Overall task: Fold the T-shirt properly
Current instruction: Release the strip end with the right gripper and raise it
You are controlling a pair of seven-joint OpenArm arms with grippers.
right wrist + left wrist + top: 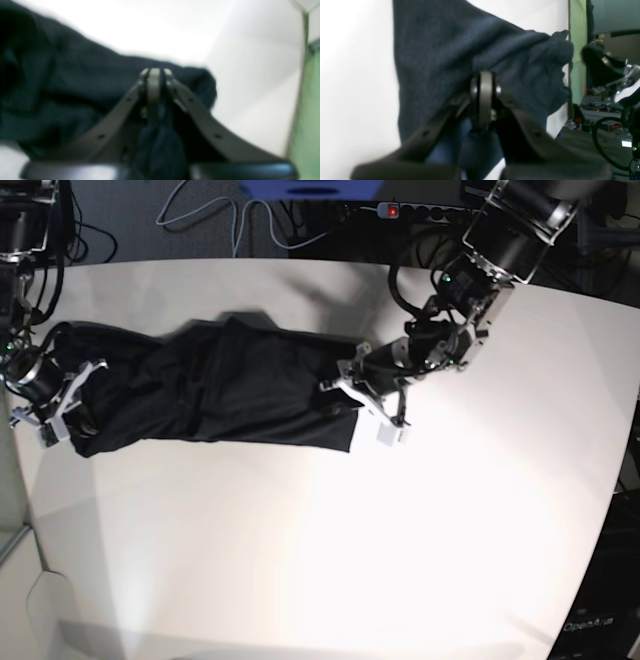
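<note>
The black T-shirt lies stretched in a long wrinkled band across the white table, between my two grippers. My left gripper is at the band's right end, and its jaws are shut on a bunched fold of the T-shirt. My right gripper is at the band's left end near the table edge. In the right wrist view, which is blurred, my right gripper has its fingers close together with the dark T-shirt lying below them.
A power strip and cables lie behind the table's far edge. Lab equipment stands beyond the table edge in the left wrist view. A green panel borders the table on the right of the right wrist view.
</note>
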